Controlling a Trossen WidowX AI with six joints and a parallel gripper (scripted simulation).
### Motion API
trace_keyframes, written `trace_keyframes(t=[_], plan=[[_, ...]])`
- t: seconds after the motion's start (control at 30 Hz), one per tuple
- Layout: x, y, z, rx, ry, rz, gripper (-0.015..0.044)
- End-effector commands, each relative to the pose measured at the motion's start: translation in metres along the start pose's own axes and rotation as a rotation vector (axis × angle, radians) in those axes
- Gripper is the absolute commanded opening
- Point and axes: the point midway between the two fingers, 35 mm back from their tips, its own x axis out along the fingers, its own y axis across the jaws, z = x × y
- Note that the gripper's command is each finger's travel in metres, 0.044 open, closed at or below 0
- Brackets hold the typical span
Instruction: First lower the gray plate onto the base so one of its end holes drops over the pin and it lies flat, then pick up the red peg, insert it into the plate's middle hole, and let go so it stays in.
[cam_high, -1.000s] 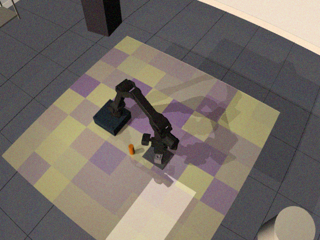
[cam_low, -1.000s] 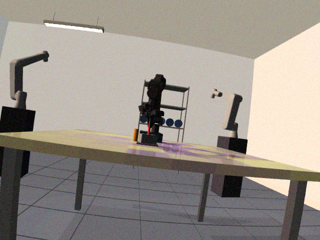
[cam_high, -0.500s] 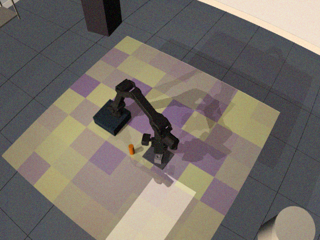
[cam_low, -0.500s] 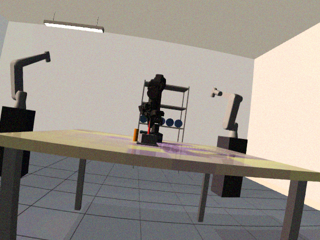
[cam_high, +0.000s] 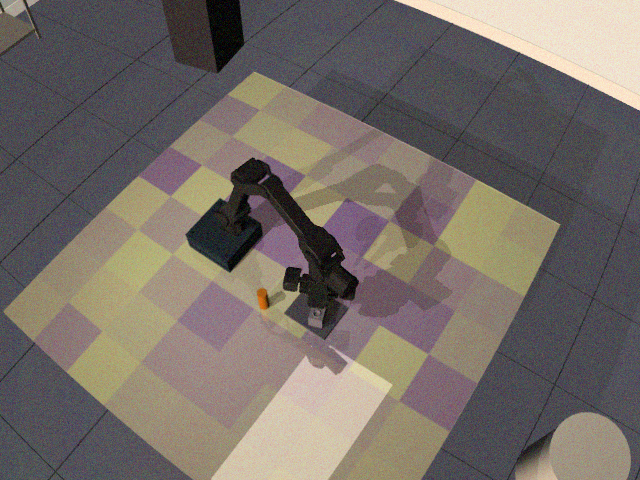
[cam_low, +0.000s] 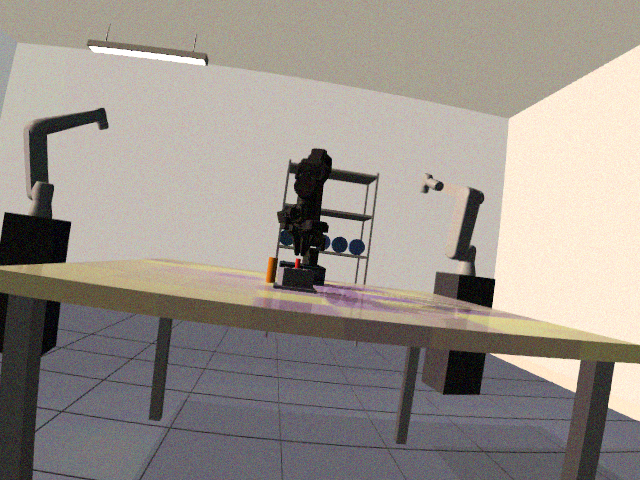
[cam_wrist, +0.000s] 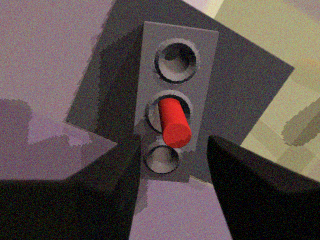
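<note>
The gray plate (cam_high: 316, 322) (cam_low: 297, 277) (cam_wrist: 202, 75) rests over the dark gray square base (cam_high: 297, 310) (cam_low: 279, 286) (cam_wrist: 255, 80). Its three holes show in the wrist view. The red peg (cam_low: 297, 264) (cam_wrist: 175, 120) stands in the plate's middle hole, with a short upper part sticking out above the plate. My gripper (cam_wrist: 174, 144) is open, its fingers apart on either side of the peg's top in the wrist view, with gaps between them and the peg. The base's pin cannot be made out in the end holes. The arm hides the peg in the top view.
An orange cylinder (cam_high: 262, 299) (cam_low: 271, 270) stands upright on the table beside the base, on the side toward the left in the top and exterior views. The arm's dark mounting block (cam_high: 224, 242) is on the table behind. Other robots and a shelf stand beyond the table.
</note>
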Motion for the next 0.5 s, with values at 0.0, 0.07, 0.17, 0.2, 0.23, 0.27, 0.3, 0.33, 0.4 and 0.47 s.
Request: trace_keyframes(t=[0.0, 0.07, 0.17, 0.2, 0.23, 0.27, 0.3, 0.33, 0.4, 0.47], plan=[[-0.0001, 0.0, 0.0, 0.0, 0.0, 0.0, 0.015], [-0.0003, 0.0, 0.0, 0.0, 0.0, 0.0, 0.015], [-0.0021, 0.0, 0.0001, 0.0, 0.001, 0.0, 0.015], [-0.003, 0.0, 0.0001, 0.0, 0.002, 0.0, 0.015], [-0.0039, -0.0002, 0.0, 0.0, 0.002, 0.0, 0.015], [-0.0048, -0.0004, -0.0001, 0.001, 0.003, 0.0, 0.015], [-0.0054, -0.0007, -0.0002, 0.001, 0.003, 0.0, 0.015], [-0.006, -0.0009, -0.0002, 0.001, 0.003, 0.0, 0.015], [-0.0071, -0.0013, -0.0002, 0.001, 0.003, 0.0, 0.015], [-0.0082, -0.0015, -0.0002, 0.001, 0.003, 0.0, 0.015]])
